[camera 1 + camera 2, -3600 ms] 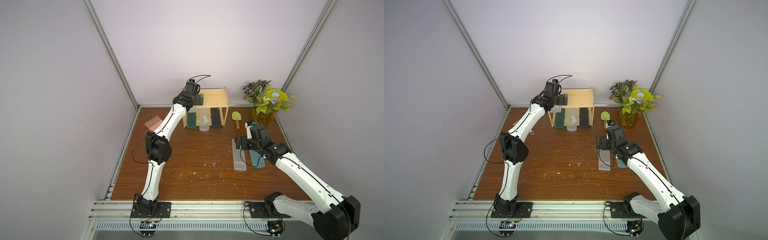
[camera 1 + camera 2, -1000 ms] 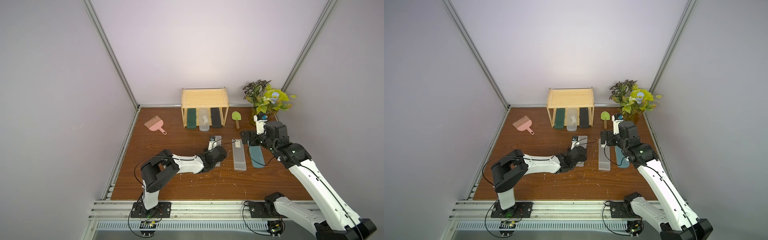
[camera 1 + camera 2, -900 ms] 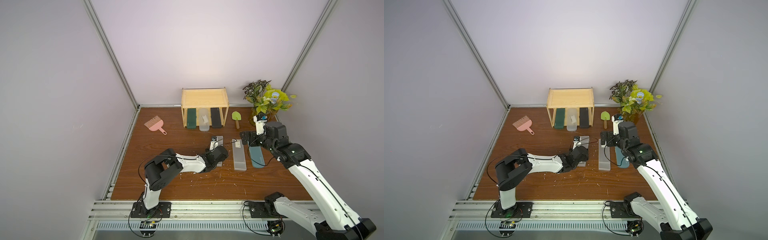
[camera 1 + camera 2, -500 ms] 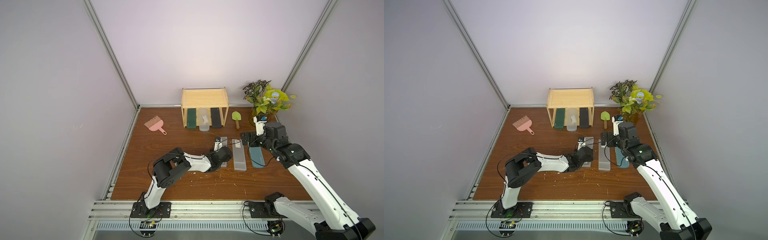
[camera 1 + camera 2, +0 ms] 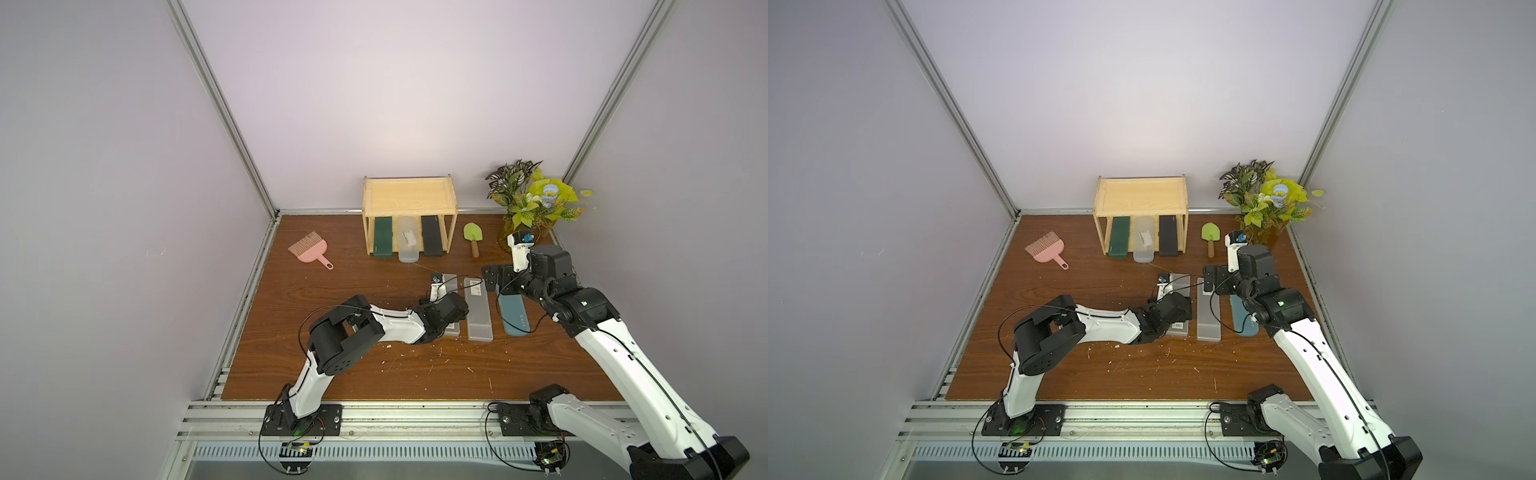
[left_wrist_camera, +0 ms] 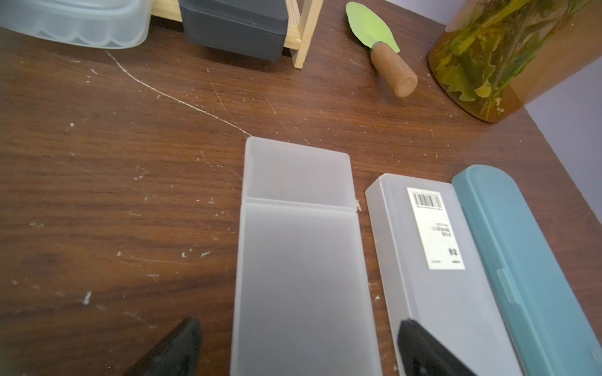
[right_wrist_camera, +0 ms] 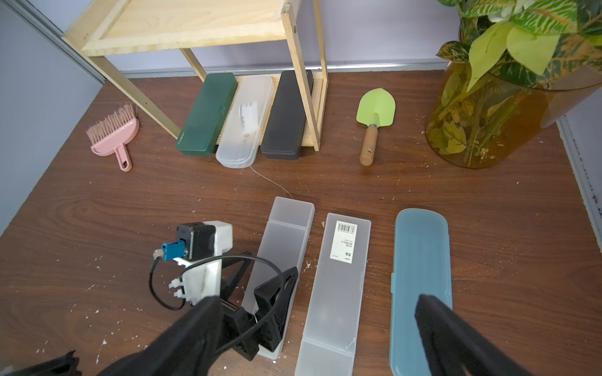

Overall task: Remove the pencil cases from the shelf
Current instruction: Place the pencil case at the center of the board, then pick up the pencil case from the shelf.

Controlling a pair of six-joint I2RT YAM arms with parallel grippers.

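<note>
The shelf (image 5: 409, 195) stands at the back; its lower board holds three pencil cases: dark green (image 5: 382, 242), clear (image 5: 407, 245) and black (image 5: 432, 241). Three more lie side by side on the table: two frosted ones with barcode labels (image 6: 423, 260) and a teal one (image 6: 508, 247). My left gripper (image 6: 299, 325) is open, its fingers straddling the left frosted case without touching it. My right gripper (image 7: 317, 309) hangs wide open above the other frosted case and holds nothing.
A pink brush dustpan (image 5: 309, 251) lies at the back left. A green trowel (image 5: 473, 237) lies right of the shelf, with a plant in an amber vase (image 5: 528, 208) in the back right corner. Grey walls close three sides.
My left gripper carried the left frosted case rightward toward the other frosted one, then opened and let it go on the table. The right arm has hardly moved.
</note>
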